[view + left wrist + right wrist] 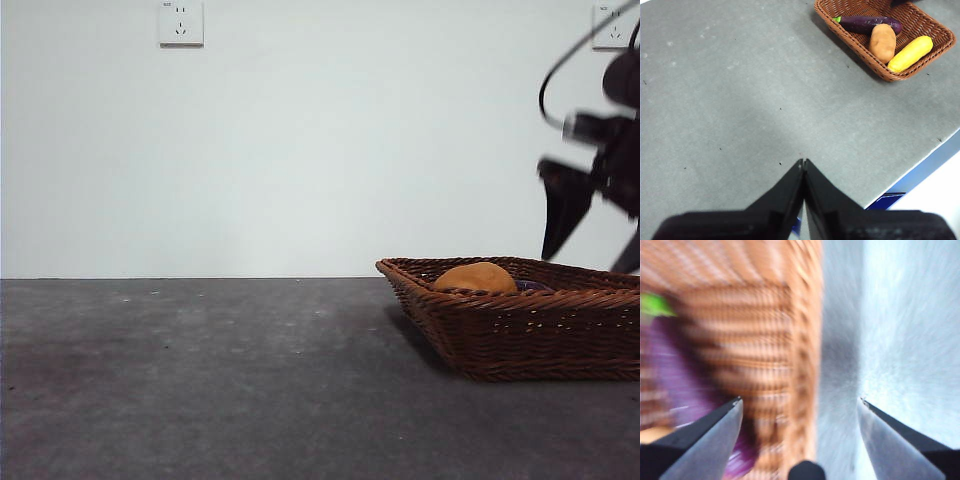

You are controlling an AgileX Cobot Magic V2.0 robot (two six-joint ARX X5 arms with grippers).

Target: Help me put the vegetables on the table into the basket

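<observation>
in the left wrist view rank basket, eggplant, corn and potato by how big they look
1. basket, clearly largest
2. eggplant and corn, about equally long, too close to rank
3. potato, shortest though plumper

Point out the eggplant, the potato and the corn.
eggplant (pixel 872 23): left wrist view, middle of its purple body.
potato (pixel 882 42): left wrist view, centre of its tan skin.
corn (pixel 910 53): left wrist view, middle of the yellow piece.
</observation>
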